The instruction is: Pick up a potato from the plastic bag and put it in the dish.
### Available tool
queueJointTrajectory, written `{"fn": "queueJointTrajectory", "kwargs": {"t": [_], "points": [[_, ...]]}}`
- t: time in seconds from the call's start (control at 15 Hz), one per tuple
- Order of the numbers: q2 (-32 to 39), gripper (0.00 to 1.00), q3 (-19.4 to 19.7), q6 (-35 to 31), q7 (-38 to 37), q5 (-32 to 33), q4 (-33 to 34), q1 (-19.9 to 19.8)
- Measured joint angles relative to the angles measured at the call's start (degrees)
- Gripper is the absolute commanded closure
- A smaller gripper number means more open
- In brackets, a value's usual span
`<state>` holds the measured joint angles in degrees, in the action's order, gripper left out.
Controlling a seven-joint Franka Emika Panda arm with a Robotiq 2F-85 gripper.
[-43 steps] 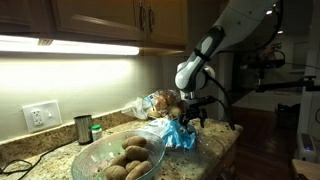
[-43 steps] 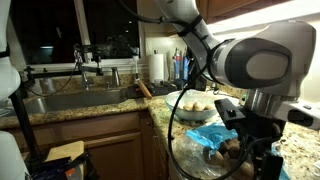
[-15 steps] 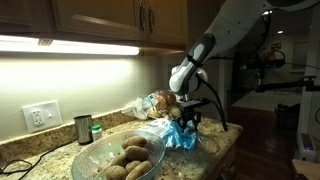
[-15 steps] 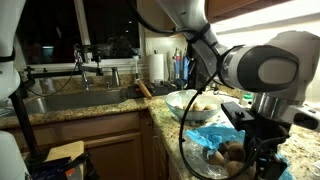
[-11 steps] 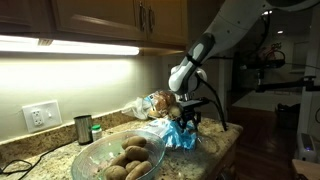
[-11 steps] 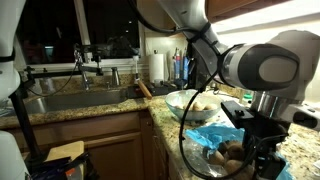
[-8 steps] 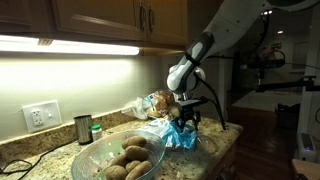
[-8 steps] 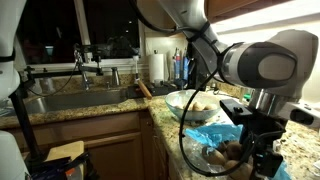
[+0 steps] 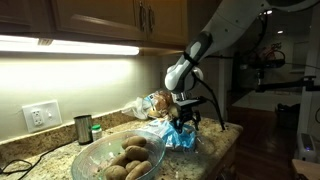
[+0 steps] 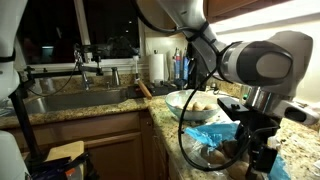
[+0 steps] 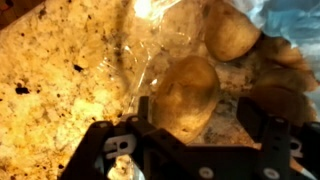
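Clear plastic bag (image 11: pixel 138 45) lies under the gripper (image 11: pixel 193 110), jaws wide apart, empty, straddling 1 potato (image 11: pixel 186 80); grasp step, next probably lower, close, then carry to the dish (image 9: pixel 88 152) well off to its side.

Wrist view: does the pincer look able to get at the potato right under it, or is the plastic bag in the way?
Probably yes. The pincer is open and straddles the potato. The plastic bag shows as clear film beside it; whether film also covers the potato is unclear.
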<state>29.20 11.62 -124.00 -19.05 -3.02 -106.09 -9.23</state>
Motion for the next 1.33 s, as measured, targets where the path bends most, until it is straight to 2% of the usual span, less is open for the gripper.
{"fn": "queueJointTrajectory", "kwargs": {"t": [0.13, 0.33, 0.4, 0.47, 0.53, 0.73, 0.8, 1.33], "points": [[0.1, 0.07, 0.0, 0.2, 0.0, -0.1, 0.1, -0.1], [0.3, 0.12, 0.0, 0.6, 0.0, -0.2, 0.4, -0.2], [0.4, 0.21, 0.0, 0.6, 0.0, -0.2, 0.4, -0.3], [0.6, 0.36, 0.0, 0.6, 0.0, -0.3, 0.5, -0.4], [0.8, 0.40, 0.0, 0.6, 0.0, -0.4, 0.7, -0.6], [1.6, 0.60, 0.1, 0.7, 0.0, -0.5, 1.2, -0.8], [1.8, 0.64, 0.1, 0.7, 0.0, -0.5, 1.2, -0.8], [1.2, 0.64, 0.3, 0.7, -0.1, -0.2, 1.2, -0.3]]}}
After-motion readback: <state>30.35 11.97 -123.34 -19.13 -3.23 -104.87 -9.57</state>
